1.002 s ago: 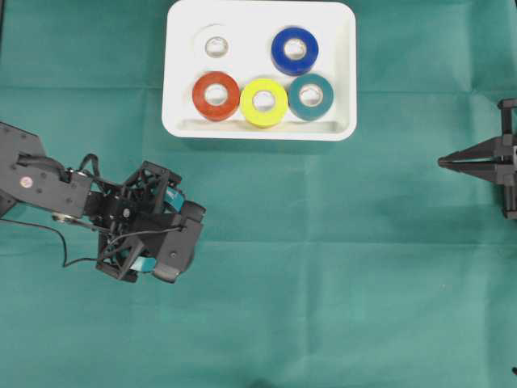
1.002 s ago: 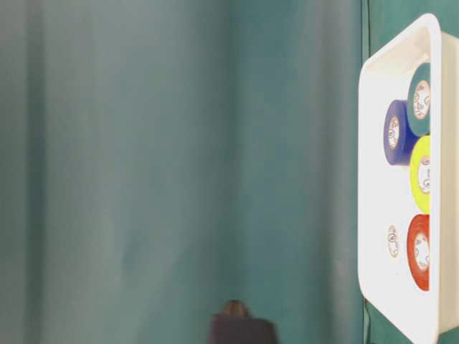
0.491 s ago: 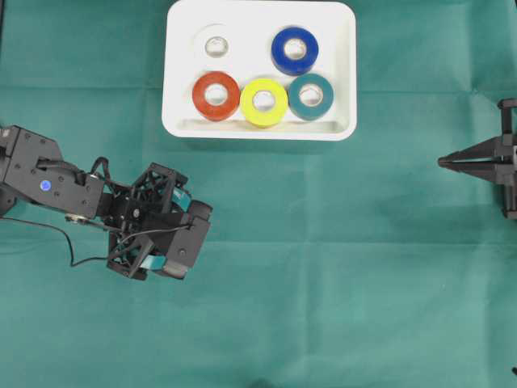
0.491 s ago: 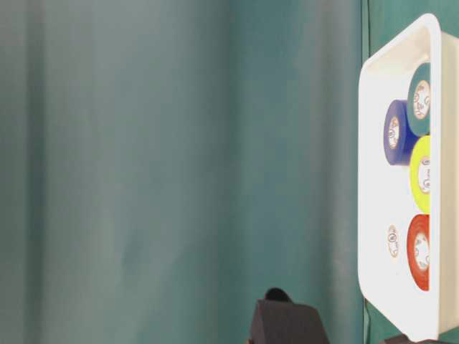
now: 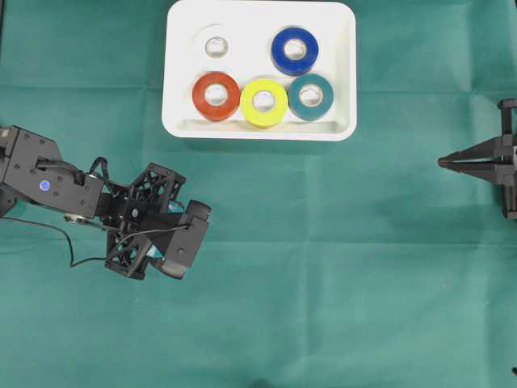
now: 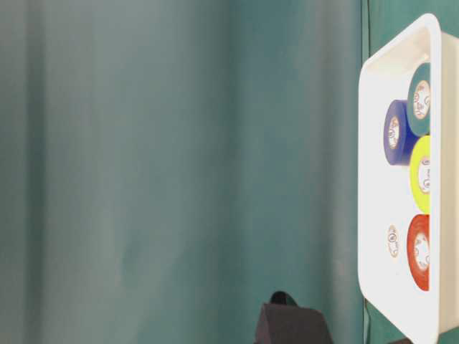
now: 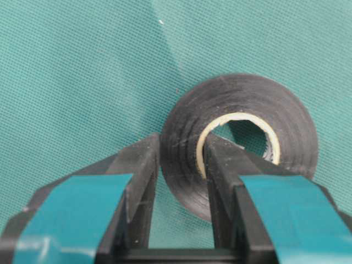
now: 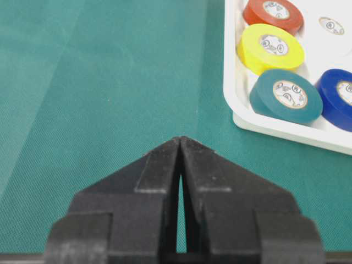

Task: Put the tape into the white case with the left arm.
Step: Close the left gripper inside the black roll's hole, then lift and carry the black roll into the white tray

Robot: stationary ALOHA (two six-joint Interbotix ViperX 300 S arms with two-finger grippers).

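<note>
Your left tool is pinching a black tape roll: one finger presses the roll's outer wall, the other sits inside its cardboard core, and the roll lies flat on the green surface. From overhead, this tool sits at the lower left, well apart from the white case at the top centre, which holds white, blue, red, yellow and teal rolls. Your right tool rests at the right edge, its fingers pressed together on nothing.

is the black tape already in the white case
No, the black tape lies on the green cloth, pinched by the left gripper.
</note>
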